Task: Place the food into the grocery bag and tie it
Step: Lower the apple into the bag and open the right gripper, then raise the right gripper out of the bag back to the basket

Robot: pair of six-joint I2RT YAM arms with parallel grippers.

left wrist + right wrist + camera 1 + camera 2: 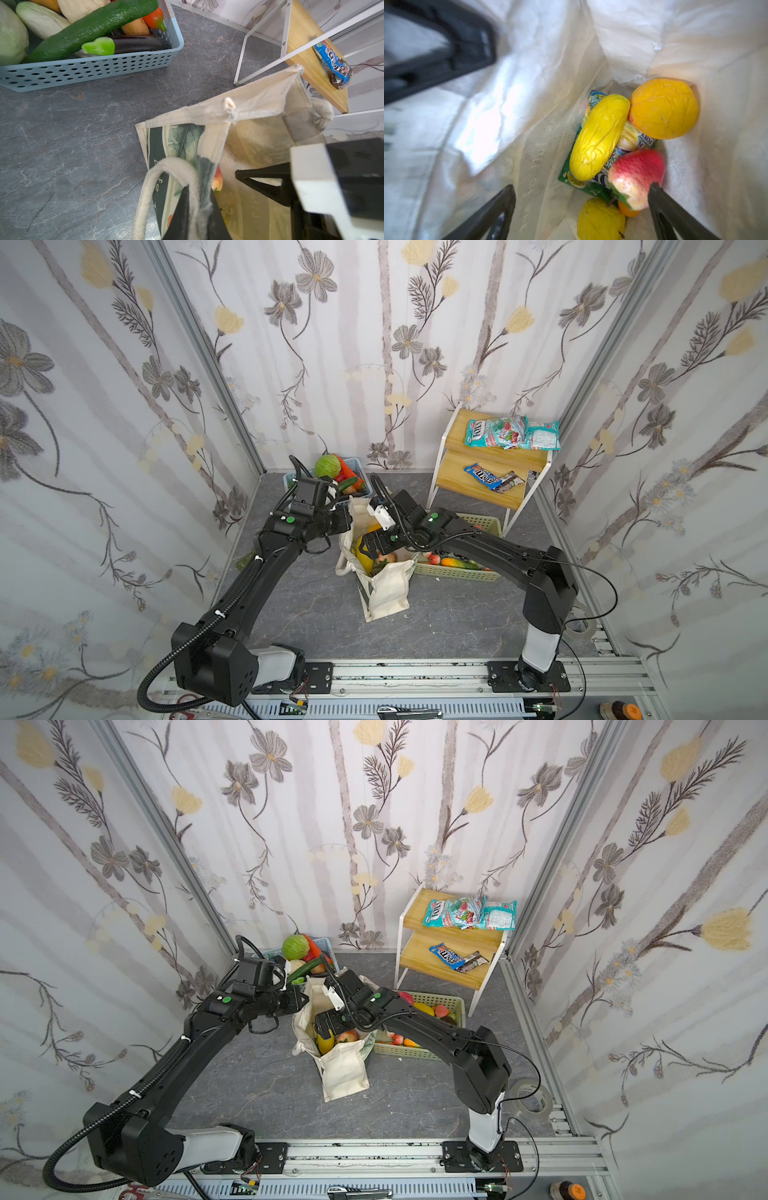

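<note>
The cream grocery bag [384, 593] [345, 1073] stands open on the grey floor. My left gripper [198, 209] [345, 522] is shut on its rim [207, 116] beside a rope handle [145, 197]. My right gripper [581, 186] [368, 547] is open in the bag's mouth. At the bottom lie a yellow oblong fruit [600, 137], a round orange [663, 108], a green-and-yellow snack packet [568, 176] and another yellow fruit [600, 220]. A blurred red-and-white fruit [637, 174] lies there too, below my open fingers. A pale white-green vegetable [41, 18] lies in the blue basket [83, 68].
The blue basket [359, 466] of vegetables stands behind the bag, a pale green basket [486, 526] of fruit under my right arm. A wooden shelf [478, 489] at the back right holds teal sweet packets [511, 433] and a blue chocolate packet [486, 477]. A tape roll [530, 1100] lies at right.
</note>
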